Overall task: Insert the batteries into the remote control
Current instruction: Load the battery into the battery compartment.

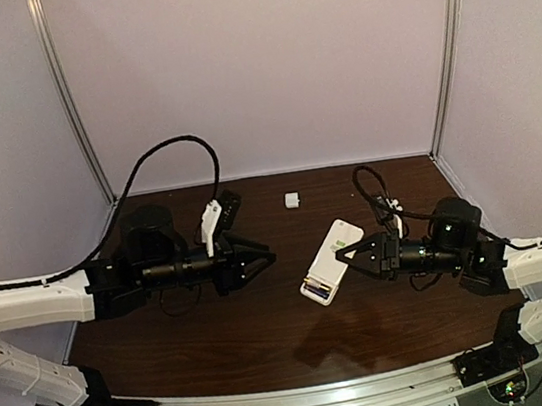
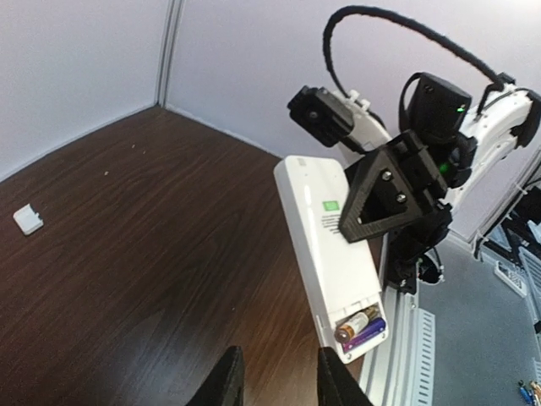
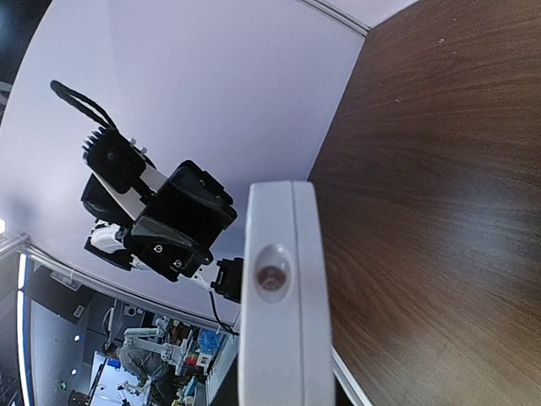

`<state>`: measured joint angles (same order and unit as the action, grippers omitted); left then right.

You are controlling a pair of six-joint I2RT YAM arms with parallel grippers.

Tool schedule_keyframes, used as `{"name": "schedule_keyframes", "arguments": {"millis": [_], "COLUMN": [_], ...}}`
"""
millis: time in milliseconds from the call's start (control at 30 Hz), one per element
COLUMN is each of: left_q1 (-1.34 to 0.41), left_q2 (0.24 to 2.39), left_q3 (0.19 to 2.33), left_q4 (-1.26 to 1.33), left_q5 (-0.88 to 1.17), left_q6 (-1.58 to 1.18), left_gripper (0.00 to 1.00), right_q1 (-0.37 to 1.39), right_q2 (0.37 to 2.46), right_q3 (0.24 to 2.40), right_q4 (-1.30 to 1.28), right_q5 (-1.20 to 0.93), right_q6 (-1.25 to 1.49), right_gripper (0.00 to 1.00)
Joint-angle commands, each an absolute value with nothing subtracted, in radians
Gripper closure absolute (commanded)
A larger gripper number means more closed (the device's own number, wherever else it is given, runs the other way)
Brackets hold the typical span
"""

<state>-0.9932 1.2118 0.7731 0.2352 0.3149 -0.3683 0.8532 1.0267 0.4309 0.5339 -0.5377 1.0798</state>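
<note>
The remote control [image 1: 332, 260] lies back-up, white, with a small green sticker. My right gripper [image 1: 347, 254] is shut on its far right end and shows as a black triangular jaw [image 2: 385, 199] in the left wrist view. The remote control's battery bay is open at its other end. Two batteries [image 2: 359, 326] lie in it: a gold-brown one, slightly tilted, beside a purple one. My left gripper [image 1: 269, 258] hovers to the remote's left, apart from it. Its fingers [image 2: 226, 381] stand a little apart with only bare table between them. The right wrist view shows the remote control [image 3: 283, 338] end-on.
A small flat white squarish piece [image 1: 292, 200] lies alone at the back middle of the dark wooden table [image 1: 217, 322], and shows again [image 2: 28, 220] in the left wrist view. Pale walls close in the back and sides. A metal rail runs along the near edge.
</note>
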Motion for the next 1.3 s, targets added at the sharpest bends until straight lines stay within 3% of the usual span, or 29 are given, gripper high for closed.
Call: {"name": "schedule_keyframes", "arguments": {"millis": [0,233,433,1267], "left_q1": [-1.0,-1.024,-1.054,-1.085], "left_q2": [1.31,1.332,1.39,1.534], "left_q3": [0.816,0.789,0.811,0.923], "left_q4": [0.127,0.143,0.104,0.084], "left_q5": [0.208,0.241,0.225,0.283], "left_q6": [-0.343,-0.359,-0.393,-0.432], "left_gripper": [0.69,0.72,0.75,0.83], "right_q1": [0.856,0.856,0.856,0.857], "right_q2": [1.124,1.257,1.251,1.273], "right_q3": [0.376,0.365,0.376,0.369], "right_q4": [0.716,0.844,0.721,0.684], "right_q5": [-0.509,-0.509,-0.45,-0.445], "right_q6": [1.093,1.144,1.147,1.192], "right_gripper": [1.0,1.0,1.0,1.0]}}
